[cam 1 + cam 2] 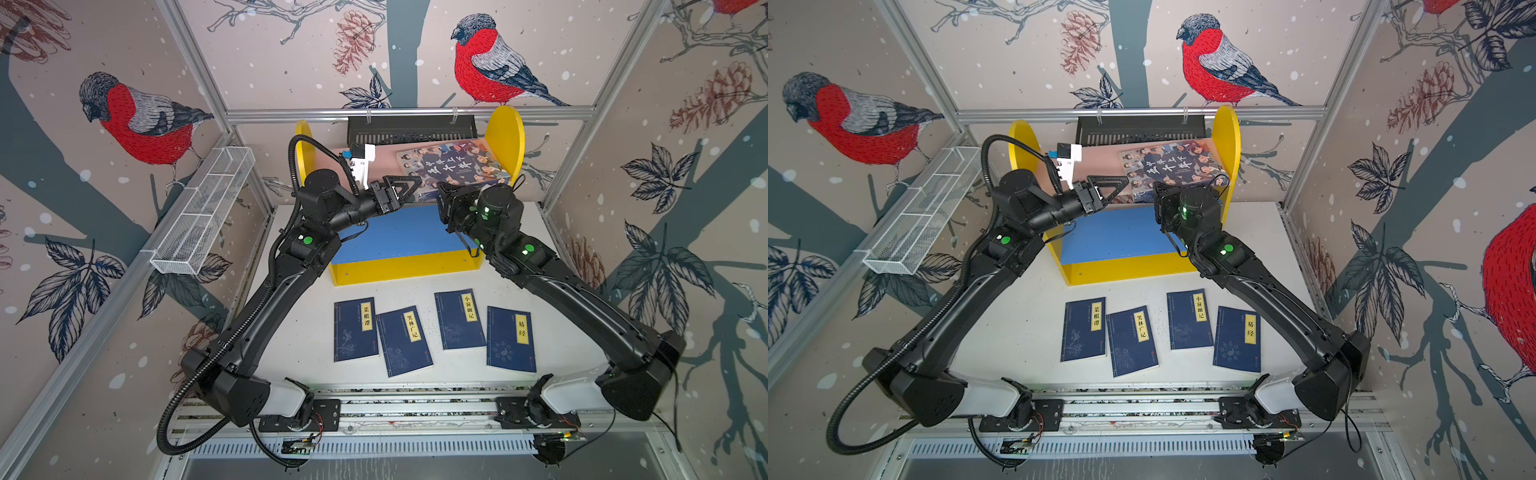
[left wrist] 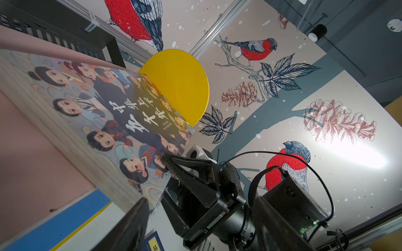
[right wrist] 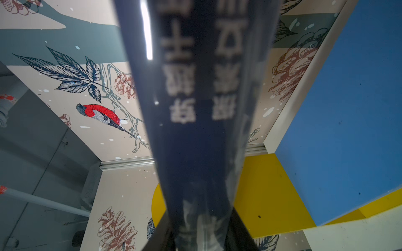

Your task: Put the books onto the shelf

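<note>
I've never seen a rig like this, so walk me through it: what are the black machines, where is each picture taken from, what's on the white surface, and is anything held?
The black machines are two robot arms, each ending in a two-fingered gripper. Two pictures look down from two overhead cameras; the other two come from cameras on the arms' wrists. On the white table four navy books lie flat in front of a yellow shelf. A colourful book lies on the shelf's pink upper board. The right gripper is clamped on that book's near edge; its wrist view shows the book between its fingers. The left gripper is open beside the book, holding nothing.
</note>
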You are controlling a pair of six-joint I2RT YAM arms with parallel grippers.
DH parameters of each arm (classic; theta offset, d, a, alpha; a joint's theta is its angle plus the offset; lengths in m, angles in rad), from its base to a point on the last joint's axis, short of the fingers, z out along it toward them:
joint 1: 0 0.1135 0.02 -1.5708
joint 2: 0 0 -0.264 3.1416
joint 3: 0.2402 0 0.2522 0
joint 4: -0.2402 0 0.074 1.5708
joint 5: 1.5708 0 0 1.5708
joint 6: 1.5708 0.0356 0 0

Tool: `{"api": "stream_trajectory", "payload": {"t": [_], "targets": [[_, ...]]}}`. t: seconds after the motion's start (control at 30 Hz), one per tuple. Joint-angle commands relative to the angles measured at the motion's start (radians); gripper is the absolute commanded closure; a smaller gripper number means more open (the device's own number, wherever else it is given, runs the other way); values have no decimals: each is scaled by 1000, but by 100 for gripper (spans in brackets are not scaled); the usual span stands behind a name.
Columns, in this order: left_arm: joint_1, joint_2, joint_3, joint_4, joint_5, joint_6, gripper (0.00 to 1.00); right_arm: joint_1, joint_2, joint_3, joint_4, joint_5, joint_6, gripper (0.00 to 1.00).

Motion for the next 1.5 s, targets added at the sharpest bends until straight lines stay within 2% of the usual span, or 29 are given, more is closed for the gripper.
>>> {"api": "stream_trajectory", "payload": {"t": [0.0,0.2,0.37,0.6,0.7,0.9,1.1,1.3,1.47], "targets": [[3,-6,-6,23,9,19,25,-2,3,3,54,-13,14,63],[3,-8,3,-4,-4,87,24,3,-25,-14,47,-12,14,50],[3,-19,33,-54,-26,186,24,9,-57,-20,24,1,-1,48],[-2,-58,77,-192,-118,426,24,-2,-144,-92,-27,2,-4,48],[-2,-74,60,-199,-138,454,24,-24,-151,-109,-22,-39,-5,49],[-2,-93,18,-180,-122,445,24,-29,-145,-102,-7,-74,-52,57],[-2,-112,-17,-160,-108,453,24,-31,-151,-104,36,-98,-93,76],[-2,-115,-24,-154,-107,451,24,-37,-138,-94,56,-105,-115,81],[-1,-115,-26,-151,-110,447,24,-37,-137,-96,49,-89,-103,81]]}}
